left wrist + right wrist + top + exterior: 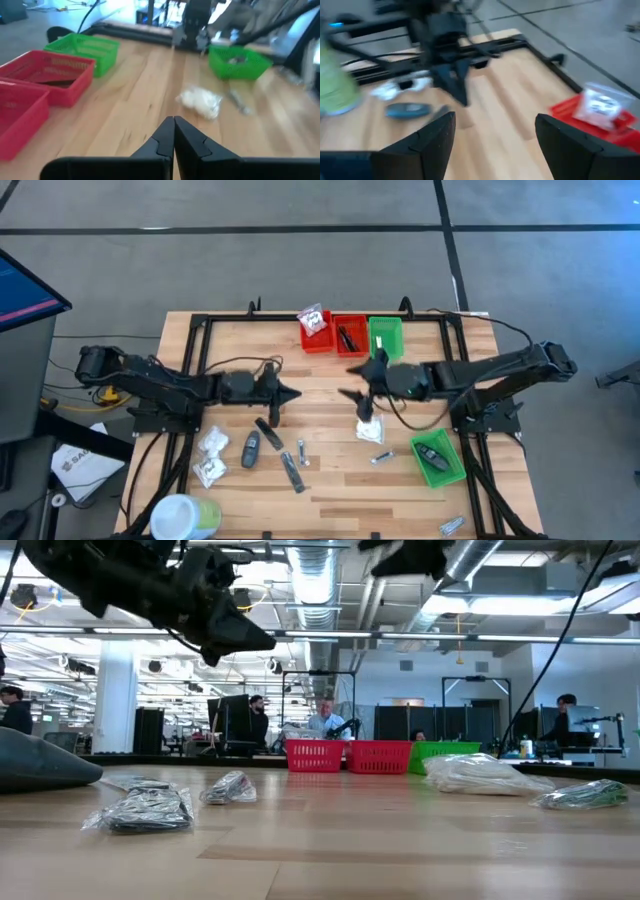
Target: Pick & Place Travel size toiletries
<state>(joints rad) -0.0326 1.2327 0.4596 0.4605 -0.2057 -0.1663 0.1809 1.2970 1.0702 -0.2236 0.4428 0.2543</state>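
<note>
- Progress partial: packet in red bin [315, 330], sticks in next red bin [349, 336], one item in near green bin [437, 457]
- Left on table: white packets [211, 455], dark sticks [268, 434], white packet [370, 429]
- Right gripper [352, 382] jaws wide, empty, above that packet; left gripper [288, 394] closed, empty

White packet [369, 430] lying flat mid-table; two crinkly packets [210, 456] near the left edge; dark oval [250, 448] and slim dark sticks [281, 452] lying between them; small silvery sachets [381, 457] scattered on the wood.
</note>
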